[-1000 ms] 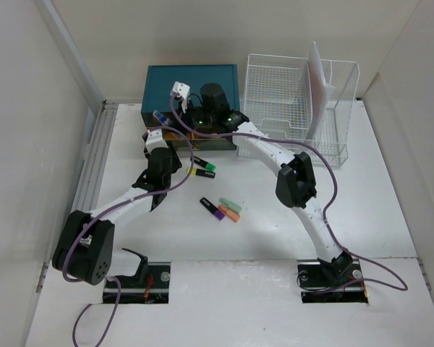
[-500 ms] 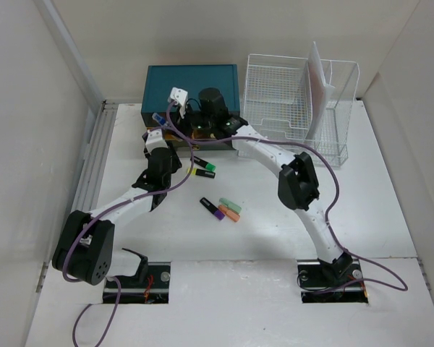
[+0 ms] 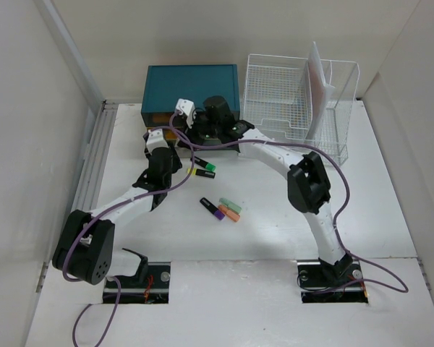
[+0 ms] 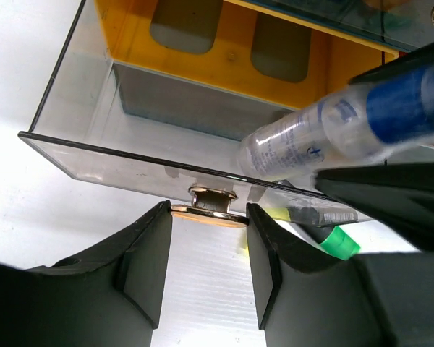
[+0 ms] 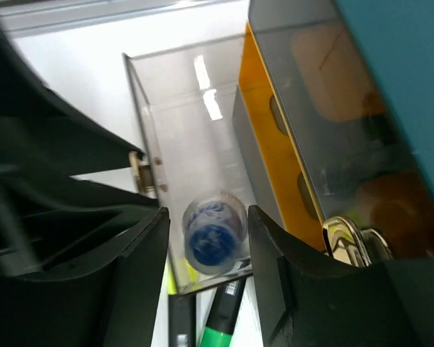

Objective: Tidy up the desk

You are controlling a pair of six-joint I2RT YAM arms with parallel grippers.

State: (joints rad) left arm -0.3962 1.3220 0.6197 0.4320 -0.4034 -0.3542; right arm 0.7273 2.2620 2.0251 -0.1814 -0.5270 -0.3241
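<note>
On the white desk (image 3: 275, 238) the teal chest (image 3: 192, 83) has its clear bottom drawer (image 4: 94, 123) pulled out. My left gripper (image 4: 208, 217) (image 3: 158, 141) is shut on that drawer's gold handle (image 4: 211, 196). Just above the drawer hangs my right gripper (image 5: 206, 213) (image 3: 195, 134), open. A clear tube with a blue end (image 5: 213, 231) (image 4: 333, 134) sits between its jaws, with a gap on each side. The tube looks blurred and slants down into the drawer.
A black-and-green highlighter (image 3: 205, 168) and a yellow one lie just before the drawer. Purple, orange and mint highlighters (image 3: 224, 210) lie mid-desk. A white wire rack (image 3: 296, 94) stands at the back right. Grooved rails (image 3: 98, 159) run along the left side.
My right gripper has come down and toward me over the open drawer, and its jaws have spread away from the tube. The left arm has stayed still on the handle.
</note>
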